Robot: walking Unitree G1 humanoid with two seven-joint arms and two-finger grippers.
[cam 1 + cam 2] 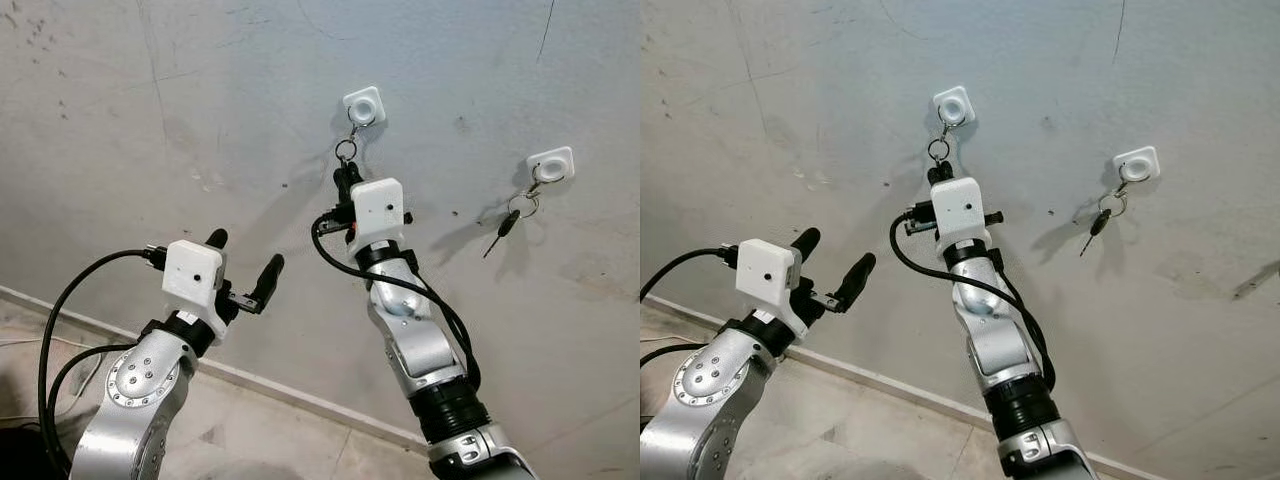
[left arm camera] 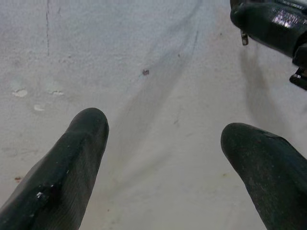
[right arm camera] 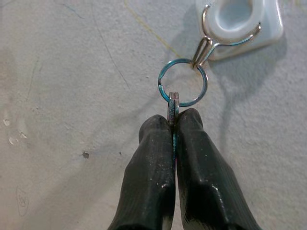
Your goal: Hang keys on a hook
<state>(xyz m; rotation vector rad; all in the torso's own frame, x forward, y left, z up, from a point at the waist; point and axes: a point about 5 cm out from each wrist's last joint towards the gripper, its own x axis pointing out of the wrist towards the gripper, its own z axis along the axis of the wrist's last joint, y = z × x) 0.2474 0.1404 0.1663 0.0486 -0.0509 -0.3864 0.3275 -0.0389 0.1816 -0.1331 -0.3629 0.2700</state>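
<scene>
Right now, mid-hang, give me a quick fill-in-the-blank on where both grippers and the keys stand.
1. The right gripper is shut on the ___ that hangs from the key ring.
2. The ring's clip is looped over the white ___ on the wall.
3. The left gripper hovers with its fingers ___.
4. A second key hangs from the other hook, on the robot's ___.

Missing words: key; hook; open; right
</scene>
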